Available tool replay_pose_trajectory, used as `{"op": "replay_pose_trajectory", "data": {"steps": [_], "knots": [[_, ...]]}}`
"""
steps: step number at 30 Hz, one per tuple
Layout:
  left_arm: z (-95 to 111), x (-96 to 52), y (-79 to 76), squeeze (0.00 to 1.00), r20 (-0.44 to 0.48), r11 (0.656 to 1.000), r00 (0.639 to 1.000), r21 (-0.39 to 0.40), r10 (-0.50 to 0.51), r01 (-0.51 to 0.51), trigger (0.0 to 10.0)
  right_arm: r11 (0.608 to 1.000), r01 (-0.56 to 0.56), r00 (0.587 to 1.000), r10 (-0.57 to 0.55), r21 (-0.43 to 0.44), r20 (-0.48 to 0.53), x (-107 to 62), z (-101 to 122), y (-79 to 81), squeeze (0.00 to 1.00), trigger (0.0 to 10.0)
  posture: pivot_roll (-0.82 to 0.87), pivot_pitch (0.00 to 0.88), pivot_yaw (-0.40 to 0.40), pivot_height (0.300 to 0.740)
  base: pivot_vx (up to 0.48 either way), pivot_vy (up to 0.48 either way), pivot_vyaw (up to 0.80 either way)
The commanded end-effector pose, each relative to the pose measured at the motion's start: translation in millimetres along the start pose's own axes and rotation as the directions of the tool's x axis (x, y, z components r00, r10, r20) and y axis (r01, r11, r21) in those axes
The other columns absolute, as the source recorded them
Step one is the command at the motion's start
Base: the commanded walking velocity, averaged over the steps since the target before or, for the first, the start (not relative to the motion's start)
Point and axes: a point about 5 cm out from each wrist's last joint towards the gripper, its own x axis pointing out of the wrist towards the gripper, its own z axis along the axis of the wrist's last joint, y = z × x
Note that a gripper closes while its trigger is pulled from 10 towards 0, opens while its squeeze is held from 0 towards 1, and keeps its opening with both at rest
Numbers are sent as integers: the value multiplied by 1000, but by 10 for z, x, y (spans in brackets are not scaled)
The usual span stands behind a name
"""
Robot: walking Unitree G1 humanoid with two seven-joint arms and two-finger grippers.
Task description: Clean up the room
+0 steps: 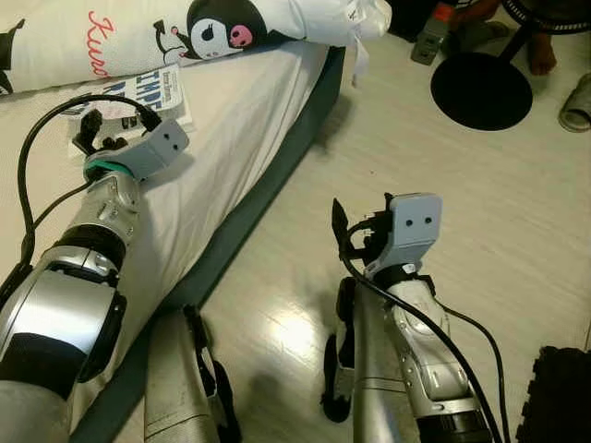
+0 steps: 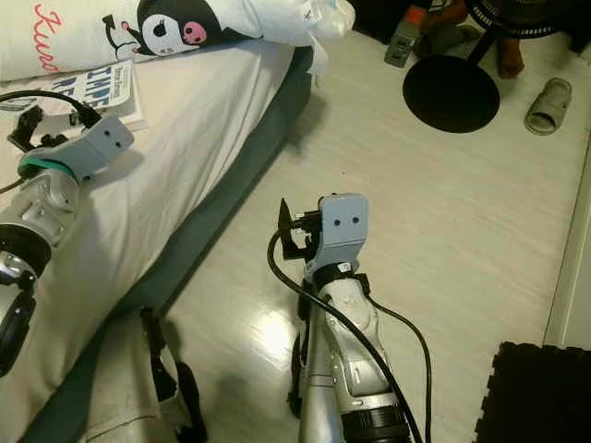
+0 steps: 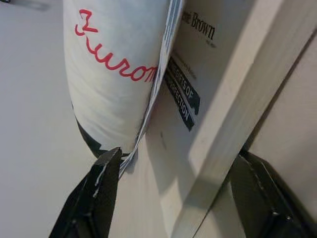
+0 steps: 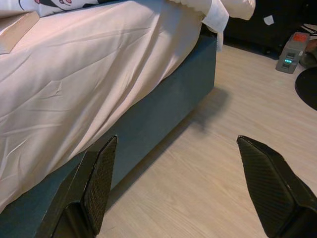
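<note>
While the left gripper reaches over the bed, its fingers stand spread on either side of the book, which lies on the sheet beside the printed pillow. I judge the grasp not yet made. Closing here could catch the pillow fabric along with the cover, or the splayed pages could slip and the book drop back. The right gripper hangs over the floor beside the bed, its fingers spread and empty.
</note>
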Motion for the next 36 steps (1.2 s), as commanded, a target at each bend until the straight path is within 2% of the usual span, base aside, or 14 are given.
{"op": "replay_pose_trajectory", "data": {"steps": [1, 3, 8, 14, 20, 28, 29, 30, 31, 32, 33, 34, 35, 36], "knots": [[-53, -60, -116, 0, -8, 1000, 1000, -1, -22, 22, 0, 1000, 0, 1000, 1, 3, -28, -42, -48, 9, 0, 10000, -162, 379, 59, 545, 0, 0, 0], [-53, -60, -116, 0, -8, 1000, 1000, -1, -22, 22, 0, 1000, 0, 1000, 1, 3, -28, -42, -48, 9, 0, 10000, -162, 379, 59, 545, 0, 0, 0], [168, -96, -185, 0, 84, 1000, 996, -20, 1, 0, 0, 1000, 10, 999, -10, 2, -33, -64, -52, -4, 0, 10000, -167, 380, 71, 545, 0, 0, 0], [232, -105, -190, 0, 106, 999, 994, -36, 23, -19, 0, 1000, 17, 999, -16, 4, -34, -71, -55, -6, 0, 10000, -166, 379, 74, 545, 0, 0, 0], [292, -68, -86, 0, 105, 992, 990, -96, 94, -84, 0, 1000, 19, 999, -19, 6, -33, -59, -55, -10, 0, 10000, -158, 374, 72, 545, 0, 0, 0], [325, -39, -4, 0, 93, 980, 985, -152, 142, -127, 0, 1000, 14, 999, -14, 7, -31, -36, -49, -3, 0, 10000, -158, 365, 71, 545, 0, 0, 0], [387, -16, 58, 0, 109, 968, 982, -219, 151, -124, 6275, 1000, 15, 1000, -15, 6, -27, -28, -41, -9, 0, 10000, -161, 354, 73, 545, 0, 0, 0], [429, -2, 100, 0, 123, 957, 980, -266, 157, -120, 6275, 1000, 15, 1000, -15, 4, -26, -24, -40, -14, 0, 10000, -161, 346, 75, 545, 0, 0, 0], [429, -2, 100, 0, 123, 957, 980, -266, 157, -120, 6275, 1000, 15, 1000, -15, 4, -26, -24, -40, -14, 0, 10000, -161, 346, 75, 545, 0, 0, 0], [504, 11, 156, 0, 163, 940, 974, -325, 158, -98, 10000, 1000, 18, 1000, -18, 1, -22, -19, -35, -28, 0, 10000, -161, 336, 76, 545, 0, 0, 0], [504, 11, 156, 0, 163, 940, 974, -325, 158, -98, 10000, 1000, 18, 1000, -18, 1, -22, -19, -35, -28, 0, 10000, -161, 336, 76, 545, 0, 0, 0], [568, 28, 238, 0, 198, 918, 965, -386, 173, -85, 10000, 1000, 23, 1000, -23, -3, -17, -10, -28, -49, 0, 10000, -158, 320, 78, 545, 0, 0, 0], [568, 28, 238, 0, 198, 918, 965, -386, 173, -85, 10000, 1000, 23, 1000, -23, -3, -17, -10, -28, -49, 0, 10000, -158, 320, 78, 545, 0, 0, 0], [605, 39, 316, 0, 221, 893, 956, -444, 192, -76, 10000, 1000, 28, 1000, -28, -6, -13, -2, -26, -71, 0, 10000, -152, 298, 80, 545, 0, 0, 0]]}}
